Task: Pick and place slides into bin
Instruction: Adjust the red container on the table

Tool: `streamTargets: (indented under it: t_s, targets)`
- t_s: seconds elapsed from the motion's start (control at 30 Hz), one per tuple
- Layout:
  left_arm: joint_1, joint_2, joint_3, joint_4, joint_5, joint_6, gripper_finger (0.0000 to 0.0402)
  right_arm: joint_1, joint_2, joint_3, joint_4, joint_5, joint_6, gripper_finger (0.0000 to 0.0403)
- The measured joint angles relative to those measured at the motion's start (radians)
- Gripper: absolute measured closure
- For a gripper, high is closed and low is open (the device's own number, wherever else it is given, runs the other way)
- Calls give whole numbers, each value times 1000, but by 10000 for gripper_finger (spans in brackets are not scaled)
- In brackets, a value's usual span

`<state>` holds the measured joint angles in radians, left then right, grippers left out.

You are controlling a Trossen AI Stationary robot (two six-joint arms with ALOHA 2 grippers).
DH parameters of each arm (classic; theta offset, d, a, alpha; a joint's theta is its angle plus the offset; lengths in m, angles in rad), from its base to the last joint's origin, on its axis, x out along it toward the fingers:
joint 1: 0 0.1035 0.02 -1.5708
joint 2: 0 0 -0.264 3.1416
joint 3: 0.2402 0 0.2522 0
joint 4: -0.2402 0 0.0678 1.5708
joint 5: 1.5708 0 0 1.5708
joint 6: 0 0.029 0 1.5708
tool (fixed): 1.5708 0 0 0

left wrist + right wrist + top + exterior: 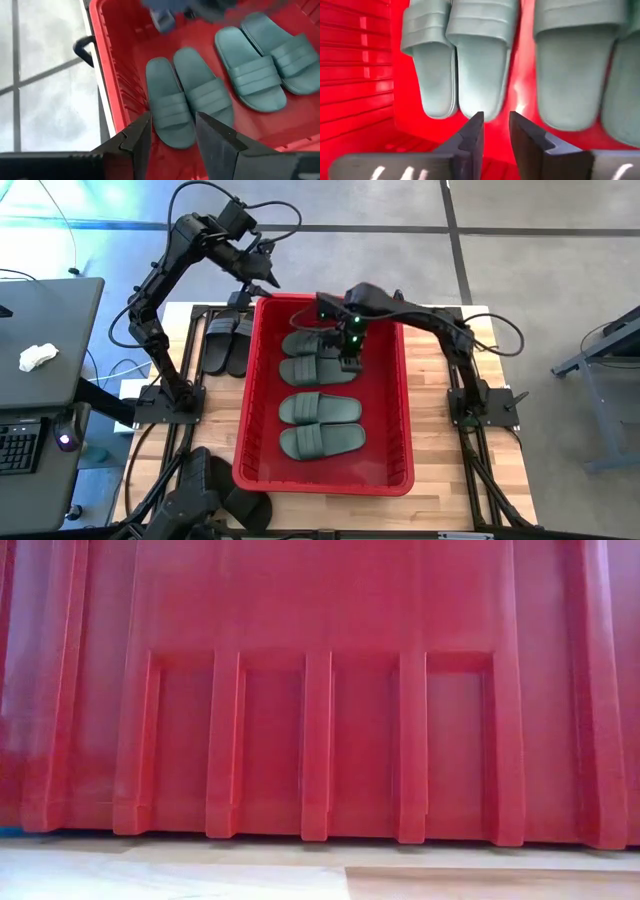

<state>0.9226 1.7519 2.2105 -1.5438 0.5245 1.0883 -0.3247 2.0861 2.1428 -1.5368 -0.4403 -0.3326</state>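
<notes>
The large rectangular red plastic bin (385,395) sits on the pale wooden table (450,480) between the two dark arms, and its ribbed outer wall (320,690) fills the low view. Four dark green rubber slides lie flat on its floor in two pairs: one pair (318,357) at the far end, a second pair (320,425) nearer the middle, each pair lying side by side with soles touching or nearly so. Two black slides (228,343) rest on the table just outside the bin's left wall, and more black slides (235,505) lie at the table's near left corner.

The right arm reaches from its base on the right edge, elbow raised, forearm stretched over the bin's far end. The right gripper (495,131) points down inside the bin just beside the far green pair (455,55), with nothing between its fingers (472,135); they stand a narrow gap apart, holding nothing.

The left arm stands tall from its base on the left edge, bent at the elbow, its wrist above the bin's far left corner. The left gripper (172,137) hangs over the rim looking down on the green slides (190,95), its jaws partly parted and empty.
</notes>
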Motion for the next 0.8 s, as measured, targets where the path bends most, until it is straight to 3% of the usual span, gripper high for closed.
streamTargets:
  t_s: [0.23, 0.37, 0.67, 0.8]
  targets:
    - [0, 0, 0, -31, -24, -42, 263, -53, -45, 162, -35, -36, -69, 342]
    - [0, -1, 0, -28, -108, -88, 263, -95, -116, 167, -35, -34, -59, 366]
    - [0, -5, 0, -28, -570, -277, 263, -136, -212, 166, -34, -30, -28, 401]
    - [1, -4, 0, -28, -675, -290, 263, -138, -222, 166, -34, -30, -44, 401]
